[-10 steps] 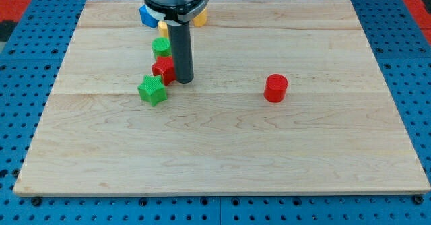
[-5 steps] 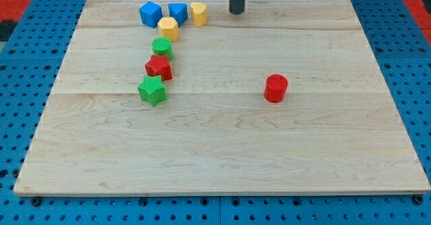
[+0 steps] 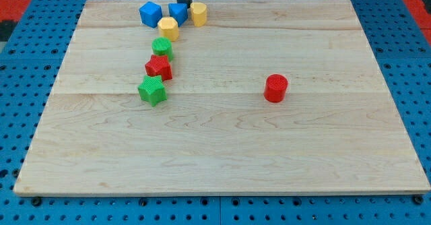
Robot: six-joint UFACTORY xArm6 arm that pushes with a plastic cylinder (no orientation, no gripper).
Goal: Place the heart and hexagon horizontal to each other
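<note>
A yellow block that looks like the heart (image 3: 198, 13) sits at the view's top, right of a blue block (image 3: 178, 13). A yellow hexagon-like block (image 3: 168, 28) lies just below and left of that blue block, lower in the view than the heart. My tip (image 3: 184, 5) is at the top edge of the board, right behind the blue block and just left of the heart. Whether it touches either block cannot be told.
A blue cube (image 3: 150, 13) sits left of the blue block. Below the hexagon run a green round block (image 3: 161, 47), a red star (image 3: 159, 67) and a green star (image 3: 152, 89). A red cylinder (image 3: 275, 88) stands alone right of centre on the wooden board (image 3: 222, 157).
The rod left the red star, moved up to the top of the board at the right, then slid left to sit behind the blue block. The red star has shifted slightly left; the other blocks have not visibly moved.
</note>
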